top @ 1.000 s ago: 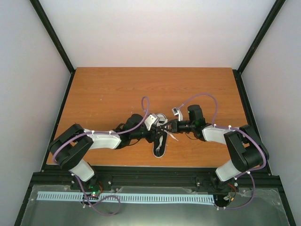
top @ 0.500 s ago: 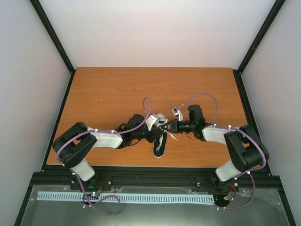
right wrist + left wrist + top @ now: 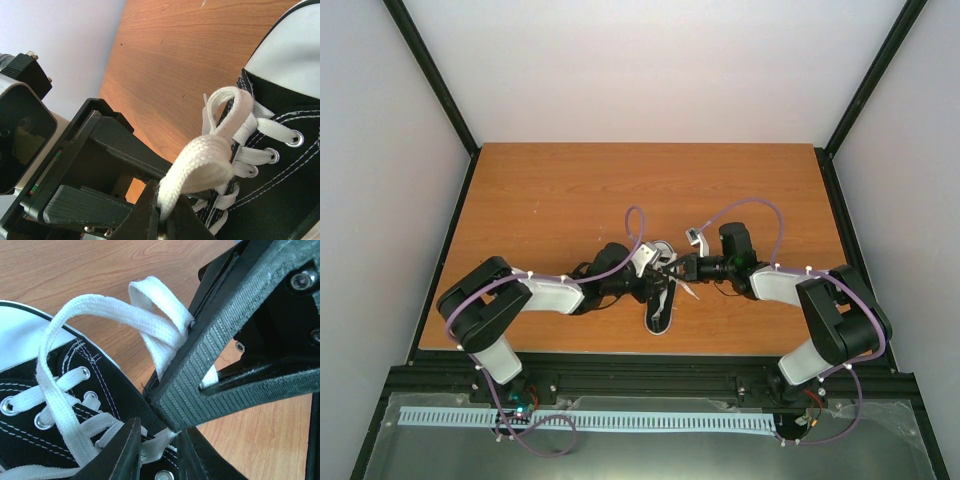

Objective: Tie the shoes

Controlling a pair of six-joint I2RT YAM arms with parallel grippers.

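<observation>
The black sneaker [image 3: 659, 300] with white toe cap lies mid-table, toe pointing away. My right gripper [image 3: 674, 270] is shut on a loop of white lace [image 3: 210, 150], pinched between its fingertips [image 3: 167, 220] and held up over the eyelets. In the left wrist view that loop [image 3: 150, 320] runs into the right gripper's ribbed fingers [image 3: 220, 360]. My left gripper [image 3: 156, 452] is open just above the shoe's tongue [image 3: 115, 390]. A short piece of lace [image 3: 152, 447] lies between its jaws and touches the left finger. In the top view the left gripper [image 3: 656, 283] nearly touches the right one.
The wooden table [image 3: 540, 200] is walled by pale panels with black frame posts. The black rail [image 3: 640, 380] with both arm bases runs along the near edge. Purple cables loop over both arms near the shoe.
The left arm's elbow has shifted right and forward, pushing its gripper slightly closer to the shoe. The right arm and the shoe have stayed in place.
</observation>
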